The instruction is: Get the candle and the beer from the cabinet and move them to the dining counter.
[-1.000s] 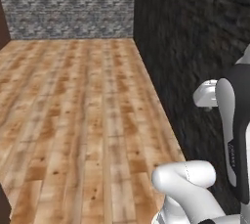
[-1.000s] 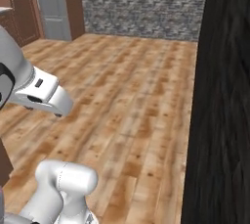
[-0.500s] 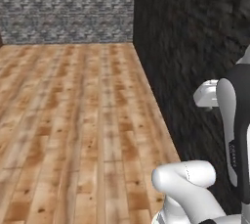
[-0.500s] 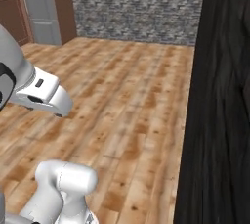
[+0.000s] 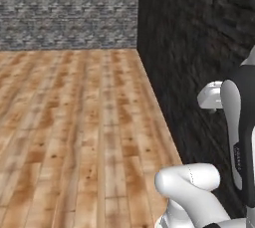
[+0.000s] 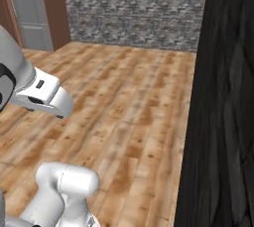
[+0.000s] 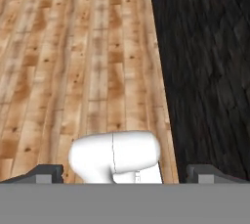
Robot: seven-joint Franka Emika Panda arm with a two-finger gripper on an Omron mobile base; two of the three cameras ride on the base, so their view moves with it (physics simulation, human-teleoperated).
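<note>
Two dark fingertips [image 7: 46, 173] of the end effector [image 7: 124, 174] stand wide apart, empty, above plank floor [image 7: 73, 71].

Wooden plank floor [image 5: 74, 122], warm brown with knots, boards running away toward far wall. Far wall [image 5: 67, 10] of grey rough stone, meeting floor in straight line. Dark, almost black wall [image 5: 199, 48] stands right of floor and reaches forward from corner with stone wall; its surface rough, uneven. In right base view, left of stone wall [image 6: 134, 8]: grey door [image 6: 30, 13] in reddish-brown wooden frame [image 6: 55, 10], standing on floor [image 6: 124, 107]. Light even, soft, without strong shadows on planks.
</note>
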